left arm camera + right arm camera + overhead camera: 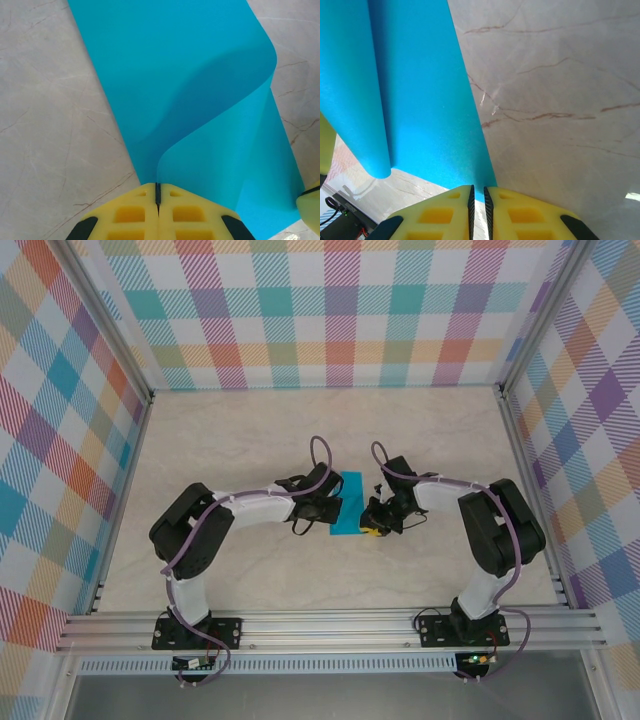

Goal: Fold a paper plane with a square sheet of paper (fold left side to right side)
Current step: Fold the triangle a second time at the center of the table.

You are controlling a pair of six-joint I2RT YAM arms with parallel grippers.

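Note:
The teal-blue square sheet of paper lies mid-table between both arms. In the left wrist view my left gripper is shut on one edge of the sheet. That edge is lifted, so the paper stands up from the jaws and curls over the flat part. In the top view this gripper is at the sheet's left side. My right gripper rests at the near right corner of the sheet. Its jaws are slightly open with no paper between them. From above it touches the sheet's right edge.
The sheet lies on a pale marbled tabletop with checked walls on three sides. An aluminium rail carrying both arm bases runs along the near edge. A yellow finger of the right gripper shows at the left wrist view's lower right.

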